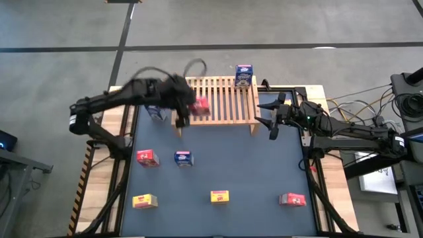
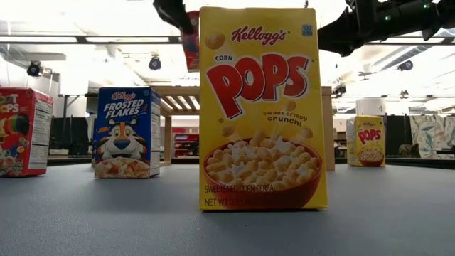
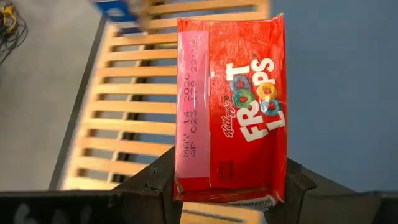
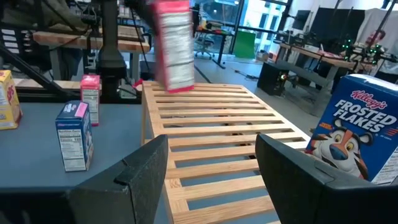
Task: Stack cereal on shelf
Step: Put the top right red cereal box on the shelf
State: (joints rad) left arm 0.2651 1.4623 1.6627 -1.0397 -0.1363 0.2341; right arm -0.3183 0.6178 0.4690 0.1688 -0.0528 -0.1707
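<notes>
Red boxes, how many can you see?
3. One red box is held by the left gripper over the rack. One stands on the table beside a blue box. One is on the right side, far from the rack.

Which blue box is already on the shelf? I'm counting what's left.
The blue box at the shelf's far right corner. The other two blue boxes stand on the table: one beside the shelf's left end, one nearer the front.

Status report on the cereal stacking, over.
Left end effector shut on red Froot Loops box, above the shelf. Right end effector open, at shelf's right end. Blue Frosted Flakes box already on shelf. Nothing in the way.
</notes>
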